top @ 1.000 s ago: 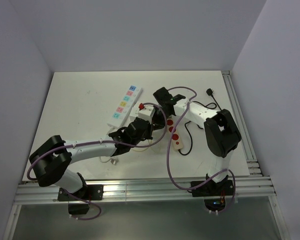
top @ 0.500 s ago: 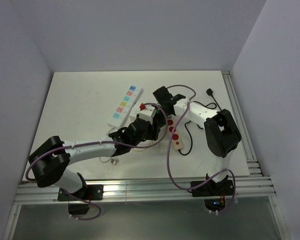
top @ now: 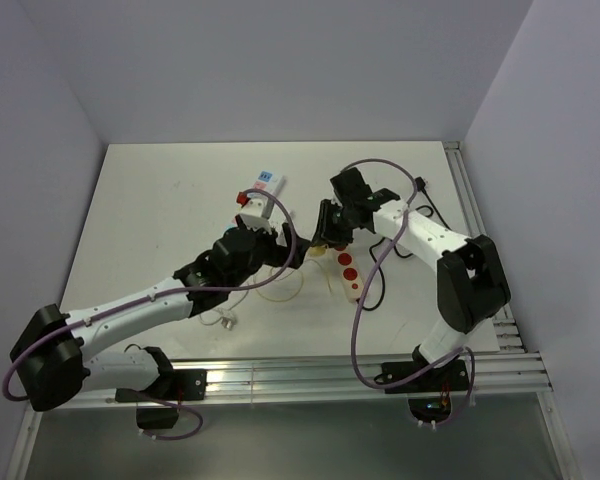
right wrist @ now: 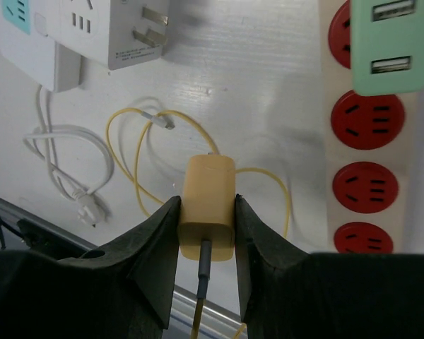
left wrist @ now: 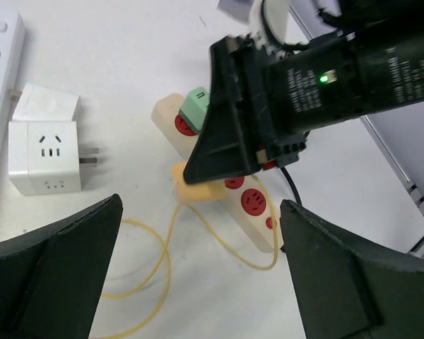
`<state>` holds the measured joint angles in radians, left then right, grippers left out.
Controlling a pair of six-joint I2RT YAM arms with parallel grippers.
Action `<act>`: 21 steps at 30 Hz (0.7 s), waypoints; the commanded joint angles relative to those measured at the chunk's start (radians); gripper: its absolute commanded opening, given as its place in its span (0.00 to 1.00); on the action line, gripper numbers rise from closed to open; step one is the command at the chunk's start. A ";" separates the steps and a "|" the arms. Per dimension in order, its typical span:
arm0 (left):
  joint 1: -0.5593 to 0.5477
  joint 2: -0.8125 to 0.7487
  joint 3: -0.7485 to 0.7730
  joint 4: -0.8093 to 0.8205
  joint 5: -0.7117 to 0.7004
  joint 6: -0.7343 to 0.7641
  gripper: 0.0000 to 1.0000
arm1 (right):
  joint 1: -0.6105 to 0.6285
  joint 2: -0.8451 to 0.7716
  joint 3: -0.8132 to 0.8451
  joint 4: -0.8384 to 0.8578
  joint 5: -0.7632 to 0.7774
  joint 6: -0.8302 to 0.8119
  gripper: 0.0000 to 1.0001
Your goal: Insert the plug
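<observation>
One yellow plug (right wrist: 208, 201) sits clamped in the right tool (right wrist: 206, 206); the left tool (left wrist: 199, 206) gapes released.

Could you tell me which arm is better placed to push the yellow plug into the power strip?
The right: the right gripper holds the yellow plug beside the power strip and its red sockets; the left gripper is open and empty.

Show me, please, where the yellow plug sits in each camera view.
Top external: yellow plug mid-table, mostly hidden under the right gripper.
Left wrist: plug at centre, beneath that gripper's black body.
Right wrist: plug at centre, clamped between the fingers.
Shared landmark: the strip of red sockets beside it.
</observation>
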<state>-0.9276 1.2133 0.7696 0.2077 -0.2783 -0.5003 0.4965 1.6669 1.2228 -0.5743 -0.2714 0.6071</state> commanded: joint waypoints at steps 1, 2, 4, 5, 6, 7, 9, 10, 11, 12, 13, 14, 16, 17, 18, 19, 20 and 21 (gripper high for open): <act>0.051 -0.021 -0.013 -0.027 0.074 -0.053 0.99 | -0.007 -0.079 0.035 -0.031 0.079 -0.116 0.00; 0.068 -0.020 -0.013 -0.030 0.137 -0.078 0.99 | -0.007 -0.091 0.041 -0.051 0.116 -0.153 0.00; 0.136 -0.008 -0.015 -0.018 0.206 -0.110 0.99 | -0.006 -0.133 0.047 -0.087 0.181 -0.194 0.00; 0.160 -0.002 -0.016 -0.008 0.270 -0.139 1.00 | -0.007 -0.145 0.049 -0.099 0.193 -0.242 0.00; 0.179 0.008 -0.013 0.013 0.296 -0.147 0.99 | -0.006 -0.154 0.053 -0.113 0.207 -0.265 0.00; 0.205 0.034 0.009 0.013 0.310 -0.150 0.99 | -0.006 -0.157 0.081 -0.169 0.260 -0.277 0.00; 0.208 0.087 0.049 -0.011 0.344 -0.149 0.99 | -0.006 -0.136 0.115 -0.269 0.378 -0.309 0.00; 0.208 0.106 0.091 -0.022 0.352 -0.149 0.99 | -0.007 -0.131 0.147 -0.295 0.418 -0.313 0.00; 0.208 0.126 0.109 -0.031 0.361 -0.150 0.99 | -0.007 -0.125 0.162 -0.318 0.457 -0.310 0.00; 0.208 0.162 0.123 -0.033 0.393 -0.152 0.99 | -0.006 -0.113 0.176 -0.355 0.472 -0.314 0.00; 0.208 0.179 0.143 -0.028 0.407 -0.152 0.98 | -0.007 -0.107 0.202 -0.369 0.466 -0.322 0.00; 0.208 0.195 0.152 -0.024 0.419 -0.156 0.98 | -0.007 -0.096 0.213 -0.381 0.451 -0.345 0.00; 0.207 0.241 0.180 -0.022 0.442 -0.153 0.98 | -0.007 -0.062 0.231 -0.398 0.425 -0.365 0.00; 0.207 0.253 0.189 -0.027 0.441 -0.147 0.98 | -0.007 -0.052 0.231 -0.400 0.411 -0.386 0.00; 0.204 0.271 0.195 -0.028 0.438 -0.142 0.98 | -0.007 -0.032 0.230 -0.403 0.409 -0.392 0.00; 0.202 0.279 0.203 -0.025 0.445 -0.133 0.97 | -0.009 -0.024 0.222 -0.400 0.409 -0.395 0.00; 0.204 0.287 0.206 -0.028 0.449 -0.129 0.97 | -0.010 -0.019 0.221 -0.398 0.402 -0.400 0.00; 0.204 0.301 0.209 -0.028 0.455 -0.129 0.97 | -0.012 -0.018 0.213 -0.386 0.391 -0.399 0.00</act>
<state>-0.7193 1.4979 0.9314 0.1680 0.1265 -0.6399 0.4904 1.6276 1.4254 -0.9260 0.1158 0.2539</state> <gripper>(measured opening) 0.974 0.396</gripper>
